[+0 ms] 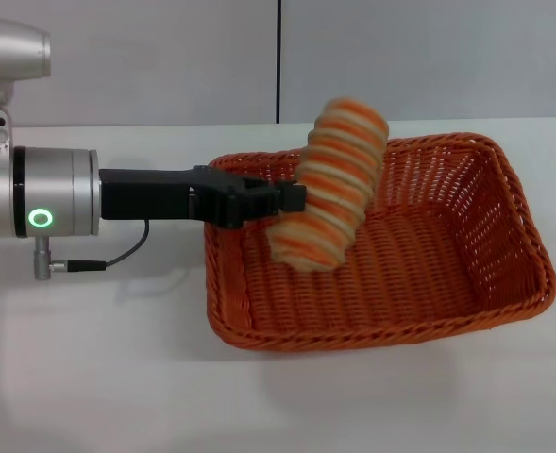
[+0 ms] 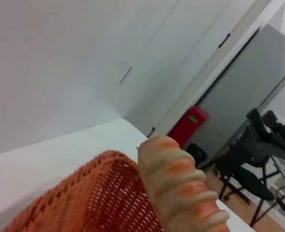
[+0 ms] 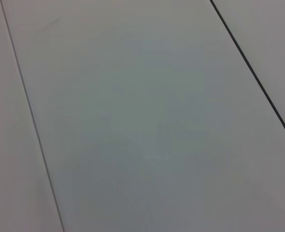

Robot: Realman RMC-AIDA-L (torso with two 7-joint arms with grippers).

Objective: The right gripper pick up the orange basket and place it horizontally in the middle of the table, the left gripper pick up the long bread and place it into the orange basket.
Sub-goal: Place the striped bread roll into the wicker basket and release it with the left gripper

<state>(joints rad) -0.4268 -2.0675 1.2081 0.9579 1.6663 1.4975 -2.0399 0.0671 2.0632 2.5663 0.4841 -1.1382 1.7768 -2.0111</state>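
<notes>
Left claw (image 1: 292,200), seemingly clamped on blurred long bread (image 1: 329,184), above orange basket (image 1: 447,264).

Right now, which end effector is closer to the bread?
Left. The left end effector is right at the bread, over the basket. The right end effector is out of view.

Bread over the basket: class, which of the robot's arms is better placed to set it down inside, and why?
Left. The left pincer reaches in from the left side and appears to hold the bread tilted above the basket floor, so it likely only needs lowering. The right arm appears nowhere in the head view.
</notes>
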